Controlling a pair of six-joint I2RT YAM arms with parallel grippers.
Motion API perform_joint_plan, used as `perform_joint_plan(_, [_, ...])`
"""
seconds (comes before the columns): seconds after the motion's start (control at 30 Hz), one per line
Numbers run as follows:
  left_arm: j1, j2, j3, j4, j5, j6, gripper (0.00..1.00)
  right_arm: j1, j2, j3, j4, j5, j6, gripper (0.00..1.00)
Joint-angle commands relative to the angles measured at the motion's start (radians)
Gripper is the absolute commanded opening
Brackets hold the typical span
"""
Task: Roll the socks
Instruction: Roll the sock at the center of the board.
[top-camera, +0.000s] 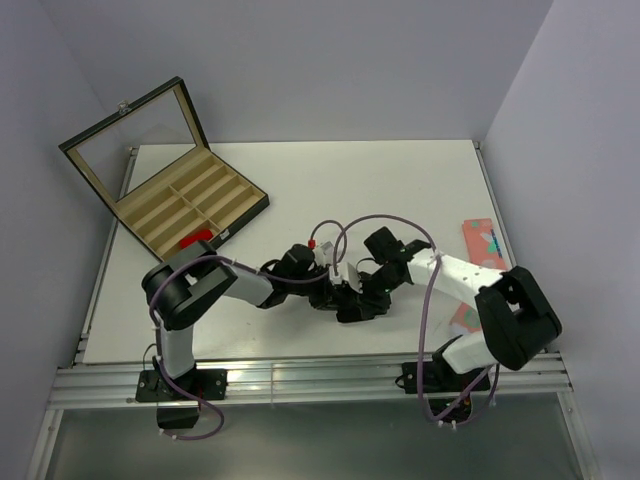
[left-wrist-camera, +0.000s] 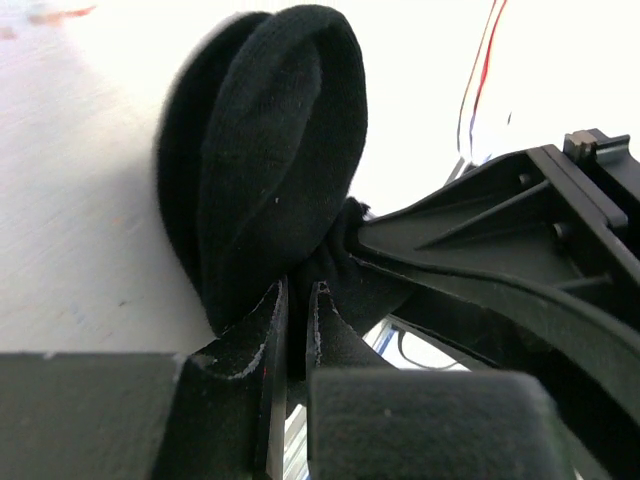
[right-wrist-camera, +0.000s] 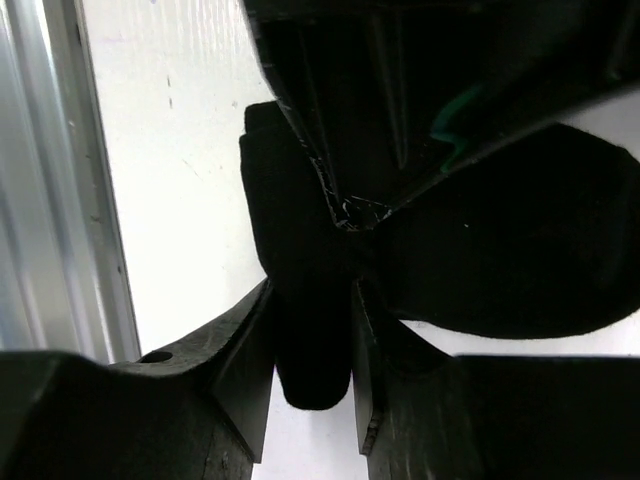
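The black sock (top-camera: 343, 301) is bunched between my two grippers on the white table, near the front middle. In the left wrist view it is a thick folded bundle (left-wrist-camera: 265, 150), and my left gripper (left-wrist-camera: 298, 310) is shut on a fold at its lower edge. In the right wrist view my right gripper (right-wrist-camera: 312, 330) is shut on another fold of the same sock (right-wrist-camera: 500, 260). The grippers face each other, left (top-camera: 332, 285) and right (top-camera: 366, 296), fingertips almost touching. Its white stripes are hidden. The red sock (top-camera: 196, 238) lies in the wooden box.
An open black box (top-camera: 190, 205) with wooden compartments and a raised glass lid stands at the back left. A salmon-pink sock (top-camera: 483, 243) with green and white patches lies at the right edge. The table's metal front rail (right-wrist-camera: 60, 200) is close to the right gripper.
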Motion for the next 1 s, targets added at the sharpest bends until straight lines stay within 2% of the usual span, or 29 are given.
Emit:
perform_joint_plan(0.0, [-0.008, -0.006, -0.064, -0.074, -0.162, 0.021, 0.03, -0.034, 0.075, 0.073, -0.097, -0.059, -0.019, 0.34])
perform_joint_plan(0.4, [-0.041, -0.110, -0.097, -0.017, -0.311, 0.057, 0.11, -0.085, 0.302, 0.202, -0.223, -0.034, 0.036, 0.32])
perform_joint_plan(0.77, [-0.066, -0.231, -0.163, 0.039, -0.383, 0.126, 0.26, -0.089, 0.388, 0.248, -0.219, 0.027, 0.115, 0.30])
perform_joint_plan(0.97, [-0.101, -0.325, -0.209, 0.023, -0.487, 0.207, 0.31, -0.091, 0.431, 0.285, -0.270, 0.018, 0.119, 0.30])
